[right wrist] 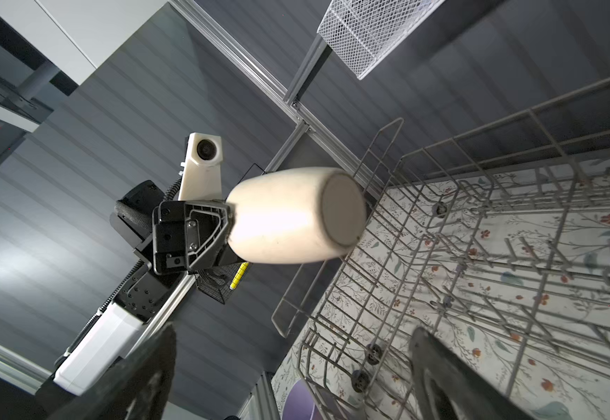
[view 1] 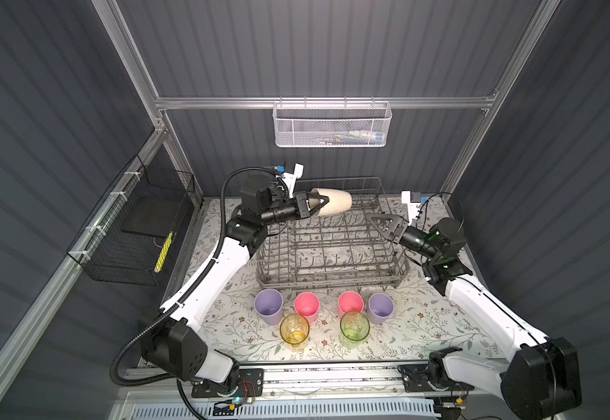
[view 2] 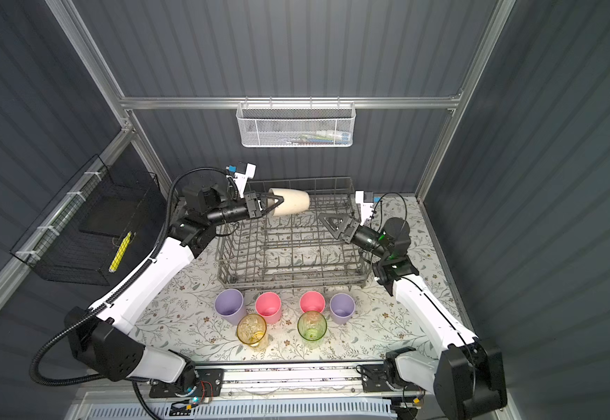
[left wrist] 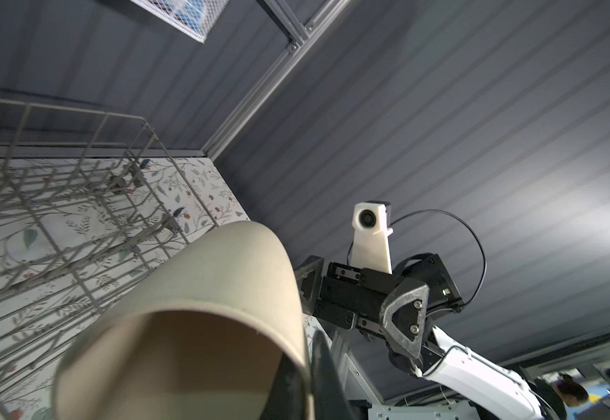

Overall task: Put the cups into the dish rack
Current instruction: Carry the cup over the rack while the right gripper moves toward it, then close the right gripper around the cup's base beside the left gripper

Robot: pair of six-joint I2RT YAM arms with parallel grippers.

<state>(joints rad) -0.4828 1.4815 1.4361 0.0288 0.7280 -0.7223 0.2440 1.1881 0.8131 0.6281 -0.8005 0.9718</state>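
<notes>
The step in hand is loading the first cup. The left jaws are all but shut, pinching the rim wall of the beige opaque plastic tumbler [view 1: 336, 205]. One finger seems to sit inside the mouth and the other outside, though the left wrist view is too close to be sure. The tumbler lies on its side in the air above the far middle part of the large grey wire dish rack [view 1: 332, 280]. Its mouth faces the left arm, its flat base points across the rack, and it is clear of the tines.

The right jaws stand wide open and hold nothing, hovering over the rack's right side.

In both top views the rack looks empty. The other six cups stand upright on the floral-patterned surface [view 1: 423, 327] just in front of the rack's near wall:
- a lilac cup [view 1: 268, 305]
- a pink cup [view 1: 306, 307]
- a second pink cup [view 1: 351, 303]
- a second lilac cup [view 1: 380, 308]
- a clear yellow tumbler [view 1: 294, 329], nearer the camera
- a clear green ribbed tumbler [view 1: 354, 327], nearer the camera

The next move likely calls for passing the tumbler to the right jaws. The left arm would then open its jaws only once the right jaws grip the tumbler. The right arm is not yet free to fetch a cup from the row in front of the rack.
</notes>
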